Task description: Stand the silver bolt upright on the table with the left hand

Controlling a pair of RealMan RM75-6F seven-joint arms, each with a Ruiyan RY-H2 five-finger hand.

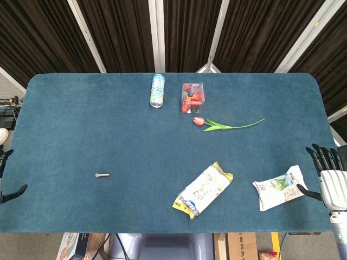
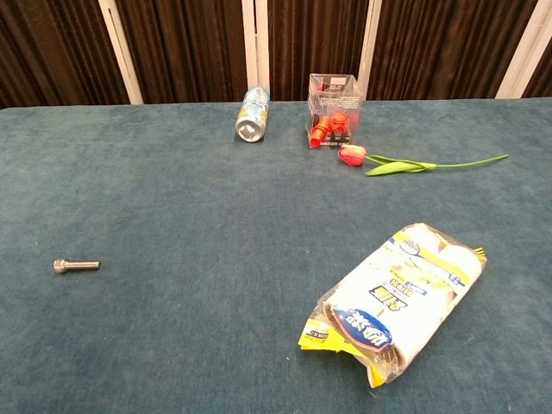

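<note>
Bolt work has not begun: we judge this the opening step, with the reach still ahead of us.

Our table (image 1: 81, 119) is a wide slab under blue-green felt, soft and napped. Our right hand (image 1: 329, 173) waits at the near right edge, fingers spread and holding nothing, its thumb close to a crumpled white packet (image 1: 279, 188). Our left hand (image 1: 6, 176) shows only as dark fingertips at the far left edge; they look parted and empty, though so little is visible that we cannot be sure.

A glossy white and yellow snack bag (image 2: 401, 297) lies puffed on the near right. At the far middle a clear hard plastic box (image 2: 333, 110) holds orange pieces, a slim metal can (image 2: 253, 114) lies on its side beside it, and a tulip (image 2: 414, 162) with a thin green stem rests just in front of the box.

Smallest is the silver bolt (image 2: 76, 266), lying flat on the near left, head pointing left, well apart from everything else. Next we need to bring the left hand over it, pinch the short smooth shank, and tip it onto its broad head, which should be the steadier base.
</note>
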